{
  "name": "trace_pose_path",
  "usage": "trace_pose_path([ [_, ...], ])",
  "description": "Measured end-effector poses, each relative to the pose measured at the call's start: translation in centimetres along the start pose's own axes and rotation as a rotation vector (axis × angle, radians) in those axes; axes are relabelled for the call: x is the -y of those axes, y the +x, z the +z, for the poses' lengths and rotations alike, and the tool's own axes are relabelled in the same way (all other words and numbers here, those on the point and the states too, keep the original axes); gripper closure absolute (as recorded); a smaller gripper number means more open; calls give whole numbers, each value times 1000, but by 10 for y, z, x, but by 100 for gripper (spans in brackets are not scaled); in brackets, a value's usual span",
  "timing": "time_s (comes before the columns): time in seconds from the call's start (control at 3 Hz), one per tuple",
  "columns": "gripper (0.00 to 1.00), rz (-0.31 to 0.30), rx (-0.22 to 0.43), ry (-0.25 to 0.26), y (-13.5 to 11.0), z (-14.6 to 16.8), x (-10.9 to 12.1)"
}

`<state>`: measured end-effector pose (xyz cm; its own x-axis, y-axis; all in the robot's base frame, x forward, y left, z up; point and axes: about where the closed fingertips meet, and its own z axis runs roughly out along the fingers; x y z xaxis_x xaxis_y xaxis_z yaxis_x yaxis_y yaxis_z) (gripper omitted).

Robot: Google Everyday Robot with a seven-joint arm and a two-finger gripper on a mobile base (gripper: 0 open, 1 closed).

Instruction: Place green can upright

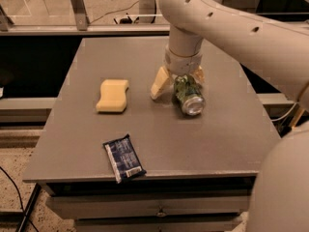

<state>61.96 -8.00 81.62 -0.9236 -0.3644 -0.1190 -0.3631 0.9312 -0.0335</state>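
The green can lies on its side on the grey table, right of the middle, with its silver end facing the front. My gripper hangs from the white arm right over the can's far end. Its tan fingers stand one on each side of the can. The left finger is clear of the can by a small gap; the right finger is mostly hidden behind the can. The gripper looks open.
A yellow sponge lies left of the can. A dark blue snack packet lies near the table's front edge. The big white arm crosses the right side. A railing with cables runs behind the table.
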Motion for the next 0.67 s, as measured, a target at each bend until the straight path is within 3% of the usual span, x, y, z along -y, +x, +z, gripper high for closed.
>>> trace_pose_path([
  [0.33,35,-13,-42,-8,0,7,2],
  [0.67,58,-13,-42,-8,-1,-1,3],
])
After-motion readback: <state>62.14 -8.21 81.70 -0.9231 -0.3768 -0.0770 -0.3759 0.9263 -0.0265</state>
